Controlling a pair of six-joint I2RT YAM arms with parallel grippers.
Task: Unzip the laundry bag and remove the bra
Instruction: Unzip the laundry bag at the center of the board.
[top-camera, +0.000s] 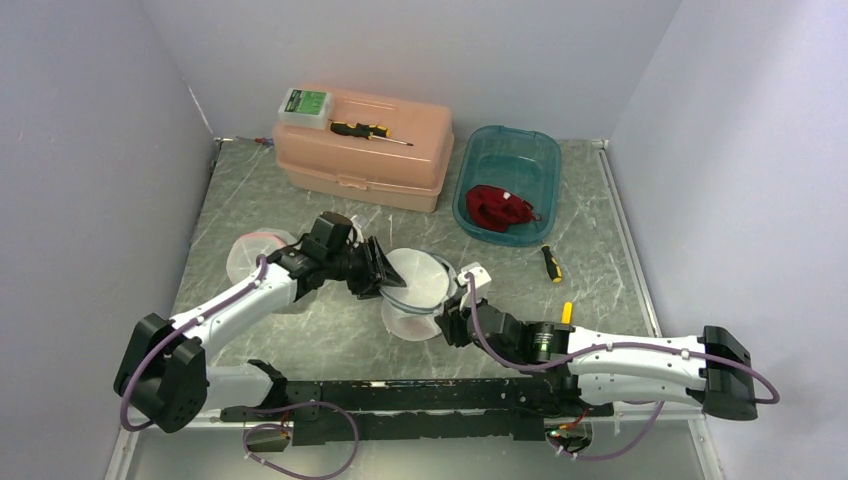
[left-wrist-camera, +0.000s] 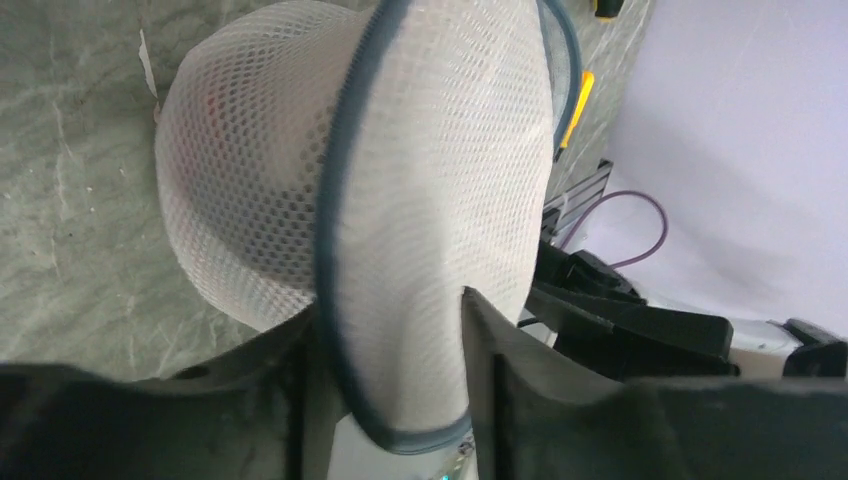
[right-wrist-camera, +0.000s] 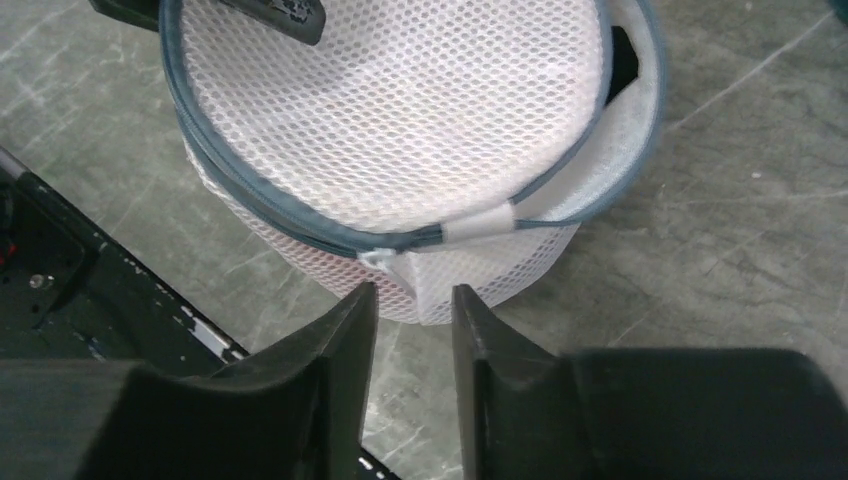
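The white mesh laundry bag (top-camera: 415, 285) with a blue-grey zipper rim stands at the table's middle. My left gripper (top-camera: 378, 270) is open around its lid edge; in the left wrist view the mesh lid (left-wrist-camera: 430, 150) runs between the jaws of the gripper (left-wrist-camera: 390, 310). My right gripper (top-camera: 455, 305) is open at the bag's near side. In the right wrist view it (right-wrist-camera: 410, 295) sits just short of the zipper pull (right-wrist-camera: 383, 259) on the bag (right-wrist-camera: 400, 110). The lid is partly unzipped at the far right. The bra is hidden; only a faint pink tint shows through the mesh.
A second mesh bag (top-camera: 250, 258) lies left of my left arm. A pink toolbox (top-camera: 365, 150) with a screwdriver (top-camera: 370, 131) and a green box (top-camera: 305, 105) stands at the back. A teal bin (top-camera: 470, 170) holds a red garment (top-camera: 500, 208). Two small yellow-handled tools (top-camera: 551, 263) lie to the right.
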